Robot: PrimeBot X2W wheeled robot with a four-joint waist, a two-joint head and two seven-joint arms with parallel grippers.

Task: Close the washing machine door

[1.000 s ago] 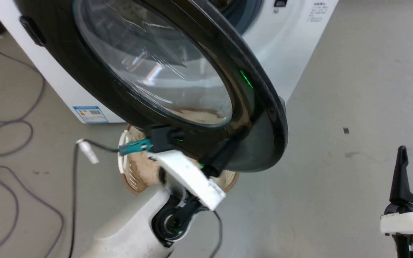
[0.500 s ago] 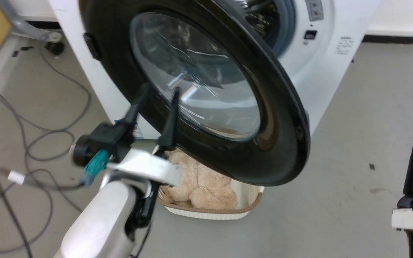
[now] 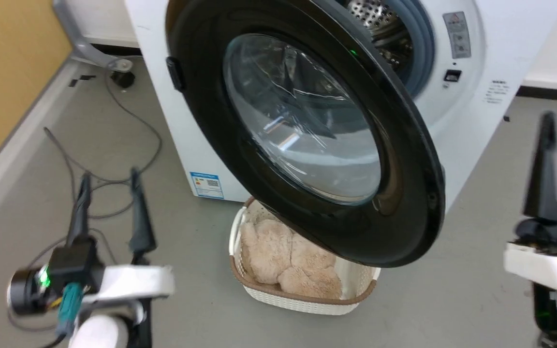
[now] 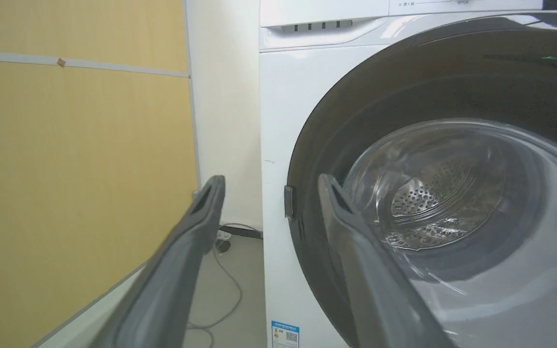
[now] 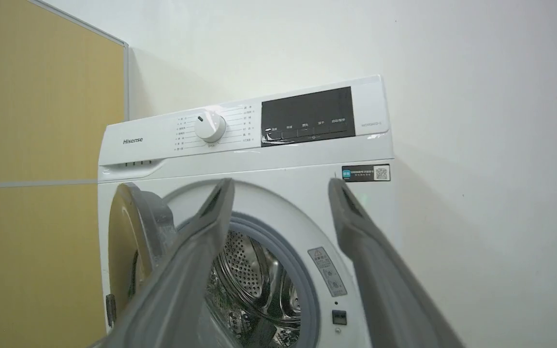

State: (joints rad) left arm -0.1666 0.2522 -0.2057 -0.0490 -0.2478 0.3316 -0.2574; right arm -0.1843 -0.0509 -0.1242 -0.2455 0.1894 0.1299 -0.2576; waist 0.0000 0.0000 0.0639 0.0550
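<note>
Head view: the large round glossy black door with bulging clear glass centre [image 3: 406, 193] stands open, swung out from the big white front-loading washing machine [image 3: 474, 130]. The perforated steel drum [image 3: 380, 19] and grey rubber gasket [image 3: 426, 53] show past its free edge. A cream perforated basket [image 3: 307, 303] holding a beige plush [image 3: 283, 261] sits on the grey floor [image 3: 452, 299] beneath the door's lower rim. My left hand [image 3: 110, 176] is low, fingers parted, empty, apart from the door. My right hand [image 3: 546, 123] is upright; I cannot tell its spread here.

Left wrist view: fingers apart, nothing between, door just ahead.

Right wrist view: fingers apart, empty, facing the open porthole.
</note>
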